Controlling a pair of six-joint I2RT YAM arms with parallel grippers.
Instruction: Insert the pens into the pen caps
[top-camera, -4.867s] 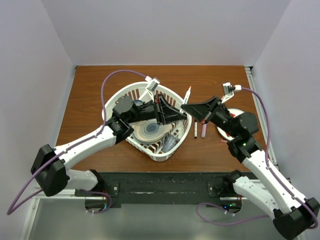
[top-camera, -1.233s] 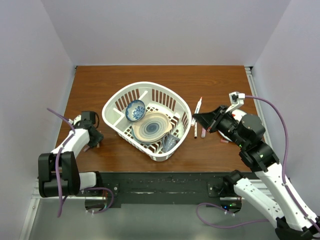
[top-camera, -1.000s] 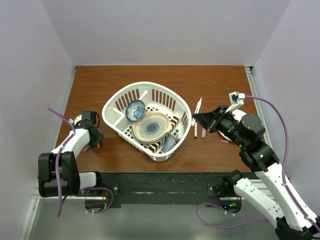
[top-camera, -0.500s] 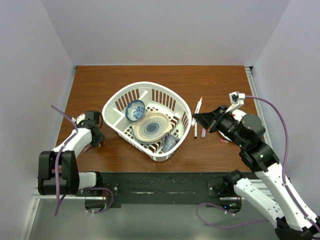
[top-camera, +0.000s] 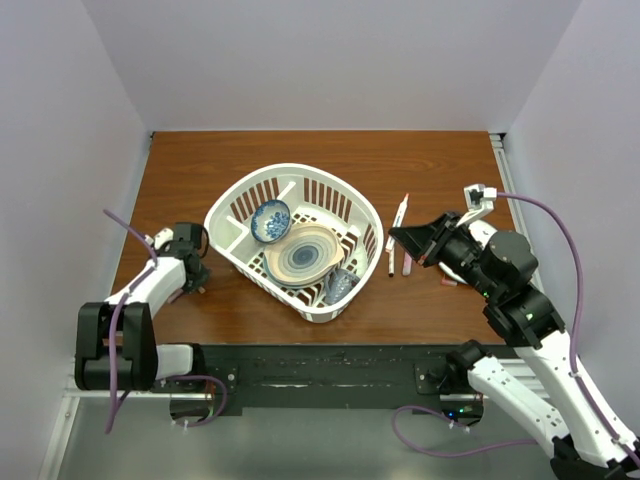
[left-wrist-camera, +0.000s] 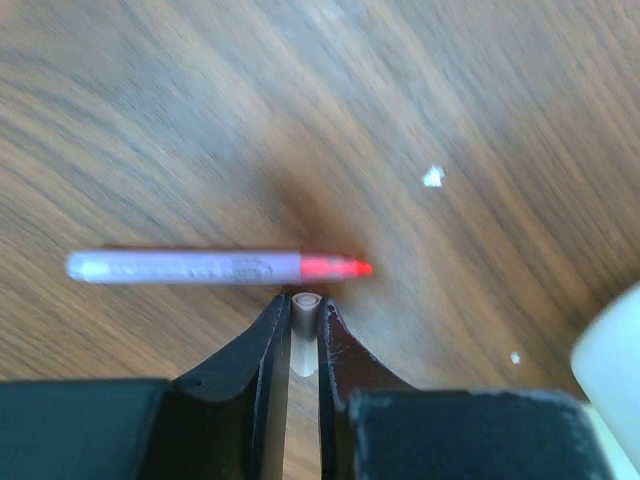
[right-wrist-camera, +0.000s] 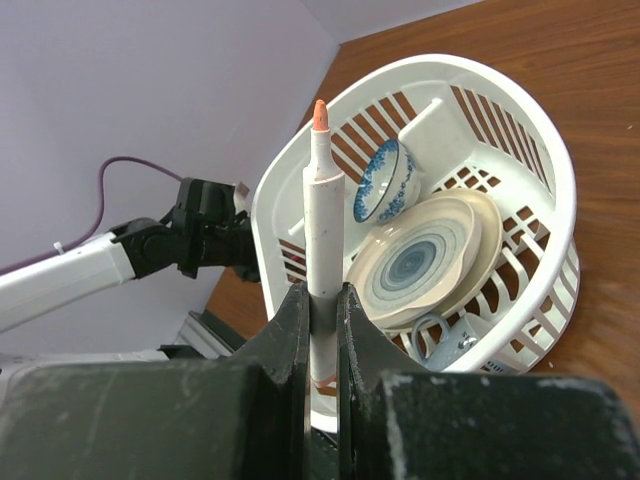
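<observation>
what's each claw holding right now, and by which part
Right claw grips a pen low on its barrel, tip up. Left claw pinches a cap by its sides.

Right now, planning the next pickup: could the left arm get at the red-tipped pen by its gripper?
Probably yes: the red-tipped pen lies bare on the table just past the left gripper, though its jaws pinch a pen cap.

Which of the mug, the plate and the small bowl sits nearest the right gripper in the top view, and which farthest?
From the right gripper:
1. mug, near right corner of the basket
2. plate, middle of the basket
3. small bowl, far left part of the basket
</observation>
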